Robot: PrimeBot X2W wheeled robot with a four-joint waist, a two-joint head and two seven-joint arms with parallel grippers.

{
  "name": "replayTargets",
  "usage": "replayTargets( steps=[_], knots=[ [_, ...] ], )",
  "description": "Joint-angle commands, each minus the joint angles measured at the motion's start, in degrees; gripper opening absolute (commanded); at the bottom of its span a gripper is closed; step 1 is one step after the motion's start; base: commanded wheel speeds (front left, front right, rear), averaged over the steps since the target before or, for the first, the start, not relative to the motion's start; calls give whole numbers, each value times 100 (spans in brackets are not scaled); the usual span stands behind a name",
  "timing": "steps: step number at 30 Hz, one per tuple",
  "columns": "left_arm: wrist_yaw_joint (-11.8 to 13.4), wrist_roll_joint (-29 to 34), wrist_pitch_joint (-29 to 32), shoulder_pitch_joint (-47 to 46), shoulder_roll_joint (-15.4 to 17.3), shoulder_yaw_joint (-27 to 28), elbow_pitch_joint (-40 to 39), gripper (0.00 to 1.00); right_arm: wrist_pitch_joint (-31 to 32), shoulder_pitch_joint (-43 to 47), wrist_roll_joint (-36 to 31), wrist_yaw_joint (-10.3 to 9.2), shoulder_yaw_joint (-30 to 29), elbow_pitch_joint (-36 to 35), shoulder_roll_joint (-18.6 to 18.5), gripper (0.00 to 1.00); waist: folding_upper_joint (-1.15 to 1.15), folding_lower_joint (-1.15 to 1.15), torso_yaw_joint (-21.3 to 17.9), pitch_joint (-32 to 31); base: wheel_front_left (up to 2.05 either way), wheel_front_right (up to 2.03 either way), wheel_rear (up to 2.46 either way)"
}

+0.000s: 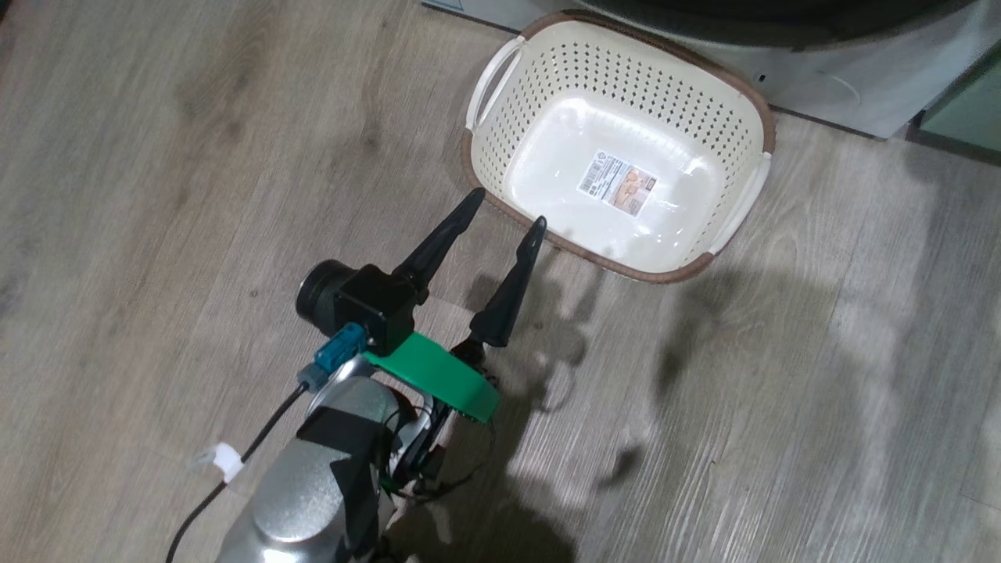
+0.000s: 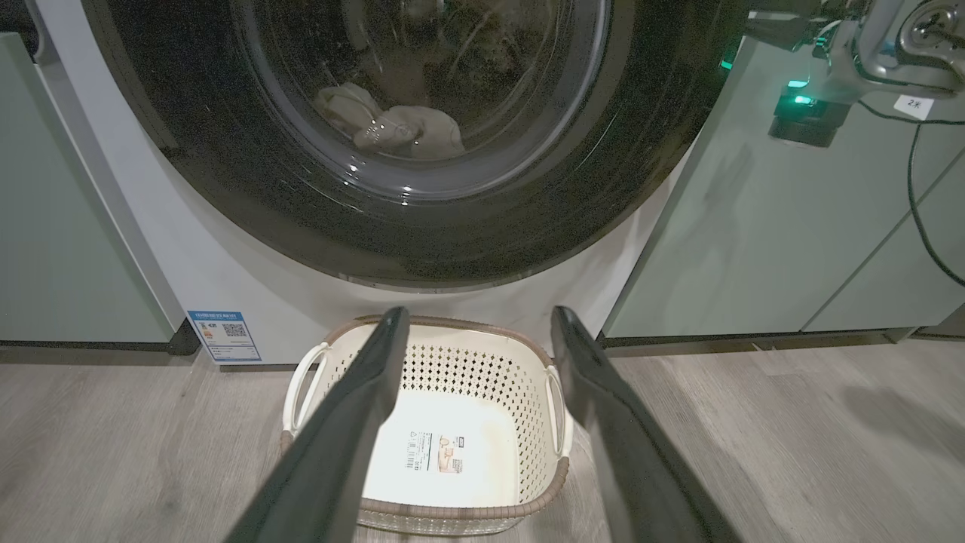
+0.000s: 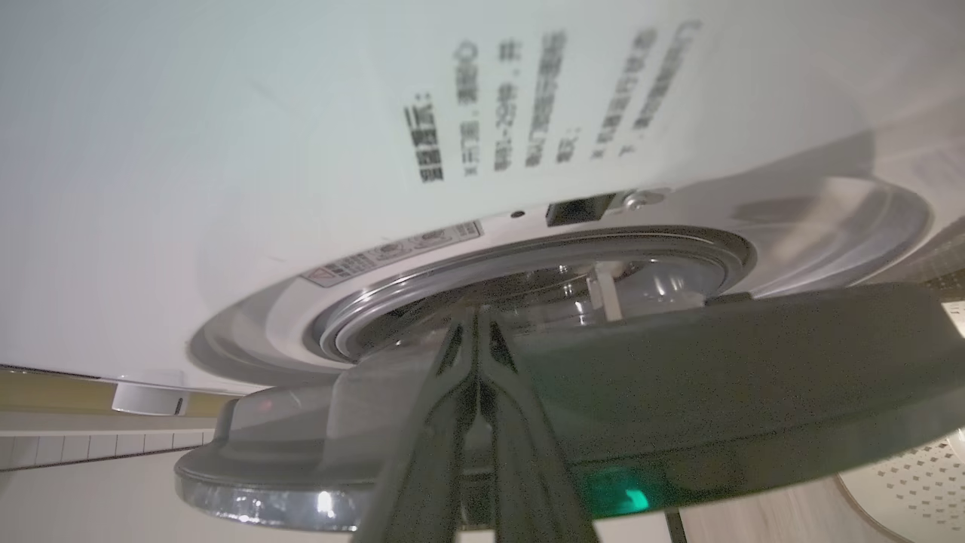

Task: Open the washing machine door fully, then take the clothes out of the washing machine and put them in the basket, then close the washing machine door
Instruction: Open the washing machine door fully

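Left gripper [image 1: 508,207]: jaws spread wide, nothing between them, hanging over the wood floor [image 1: 156,156], fingertips just beside the near rim of the basket [image 1: 626,70]. The basket stands on the floor, close against the washing machine [image 2: 188,249], below the door [image 2: 301,211]. Clothes [image 2: 392,124]: inside the drum, seen through the door glass. Right gripper [image 3: 479,320]: fingers pressed together, tips at the gap between door edge and machine front.

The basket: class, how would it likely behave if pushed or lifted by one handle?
Empty perforated plastic, the basket looks light. Wide and low on the smooth wood floor, it would likely slide, not tip. Lifted by one loop handle, it would probably hang tilted.
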Motion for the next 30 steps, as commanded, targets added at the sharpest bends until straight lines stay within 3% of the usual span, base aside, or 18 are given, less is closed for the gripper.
replayTargets(
  steps=[1,14,30],
  knots=[
    [17,-20,-36,-27,74,153,-144,100,159,15,-58,8,113,-253,199,0,0,0,-4,-31,0,0,0],
    [34,-22,-36,57,74,199,-116,100,619,624,-9,8,202,-611,298,0,0,0,-62,-224,0,0,0],
    [14,18,-36,315,74,297,-22,100,1400,2022,252,8,406,-1914,723,0,0,0,-180,-679,0,0,0]
  ],
)
